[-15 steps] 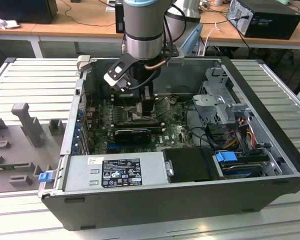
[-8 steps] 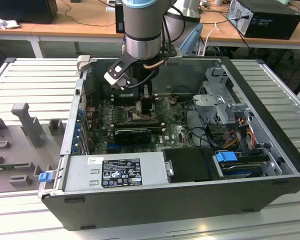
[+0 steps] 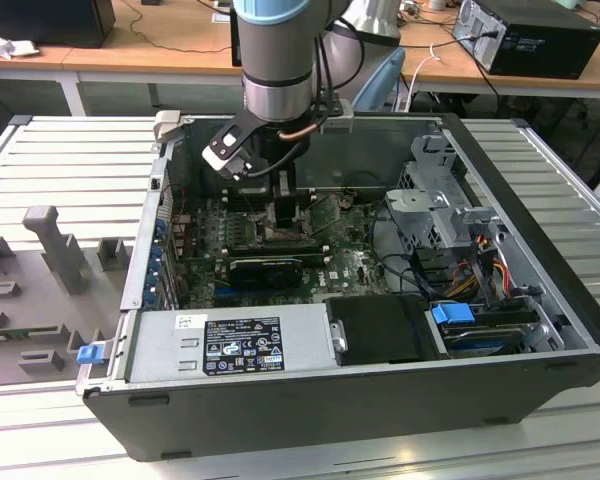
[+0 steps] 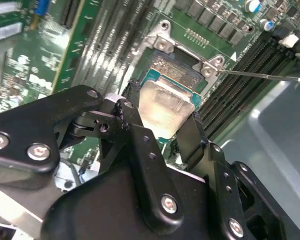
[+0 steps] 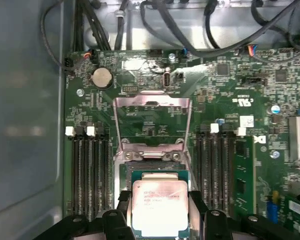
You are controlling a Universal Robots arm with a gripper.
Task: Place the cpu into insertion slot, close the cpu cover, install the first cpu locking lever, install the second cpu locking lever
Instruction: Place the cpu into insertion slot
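The end effector [image 5: 160, 198] was pressed in on the cpu [image 5: 160, 212], one black finger [image 5: 124, 199] on each of two opposite edges. The chip sat level over the insertion slot [image 4: 172, 67]; whether it was fully seated could not be told. In the second wrist view, part of the socket's field showed beyond the chip's far edge.

The cpu cover [image 5: 152, 103] stood tipped up on its hinge just behind the socket, with green board visible through its window. A thin metal rod [image 4: 260, 75] stuck out sideways from a corner of the socket frame, over the nearest memory slots [image 4: 240, 75]. Rows of long black memory slots [image 5: 90, 170] ran close along both sides of the socket, leaving the fingers only narrow strips of board. A coin cell [image 5: 101, 77] and bundled cables [image 5: 155, 15] lay beyond the cover.

In the exterior view the arm reached down into the open computer case [image 3: 540, 200], between the case's far wall and a black card [image 3: 270, 268]. A drive cage [image 3: 435, 195] stood toward the exterior view's right and the power supply [image 3: 230, 345] lay along the near edge. The case rested on a slatted desk [image 3: 60, 150].
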